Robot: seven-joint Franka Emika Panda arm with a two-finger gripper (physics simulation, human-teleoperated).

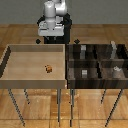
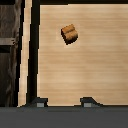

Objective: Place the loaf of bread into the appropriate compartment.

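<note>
Loaf of bread [image 1: 49, 69] [image 2: 70, 33] is lying alone in front right part of light wooden tray [image 1: 15, 75] [image 2: 95, 75], untouched; fingers [image 2: 39, 102] are standing spread apart, gripping nothing; dark compartment organiser [image 1: 97, 62] is sitting beside tray, at exterior view's right, w/ small grey-white objs [image 1: 116, 71] inside.

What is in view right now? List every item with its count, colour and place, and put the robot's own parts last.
loaf of bread: one, orange-brown with darker spots, on the floor of the light tray, apart from the walls.
light wooden tray: one, tan, on thin legs, on the exterior view's left.
dark compartment bin: one, dark brown, split by dividers, on the exterior view's right, beside the tray.
small grey-white objects: several, pale grey, spread among the bin's compartments; shapes too small to tell.
wooden floor: brown planks, under and behind both stands.
robot arm: one, white and black, behind the tray.
gripper: one, dark fingertips apart, above the tray, holding nothing.
</note>
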